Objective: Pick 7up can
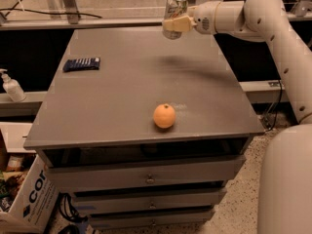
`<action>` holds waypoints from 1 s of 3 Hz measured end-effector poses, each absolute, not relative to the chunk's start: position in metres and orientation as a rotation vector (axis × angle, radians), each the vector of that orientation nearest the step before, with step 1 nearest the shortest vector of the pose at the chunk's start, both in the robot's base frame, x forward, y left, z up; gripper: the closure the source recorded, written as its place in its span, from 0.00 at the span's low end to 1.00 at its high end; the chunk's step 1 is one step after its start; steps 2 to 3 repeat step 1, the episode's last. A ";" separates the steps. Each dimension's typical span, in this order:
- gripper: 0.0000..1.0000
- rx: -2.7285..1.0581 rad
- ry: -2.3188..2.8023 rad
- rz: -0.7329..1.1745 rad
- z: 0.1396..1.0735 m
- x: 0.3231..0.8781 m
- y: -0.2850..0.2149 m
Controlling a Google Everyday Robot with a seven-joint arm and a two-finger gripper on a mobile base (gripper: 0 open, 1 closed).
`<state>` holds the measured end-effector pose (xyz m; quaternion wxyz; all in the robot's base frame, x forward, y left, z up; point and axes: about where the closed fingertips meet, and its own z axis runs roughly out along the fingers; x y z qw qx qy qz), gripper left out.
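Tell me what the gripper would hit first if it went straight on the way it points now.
The gripper, shut on the 7up can above the far edge of the table, points picture-left; that way looks free, though depth is unclear.
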<state>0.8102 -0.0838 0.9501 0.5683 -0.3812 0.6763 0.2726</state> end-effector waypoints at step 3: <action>1.00 -0.899 1.592 0.651 0.946 0.809 -0.079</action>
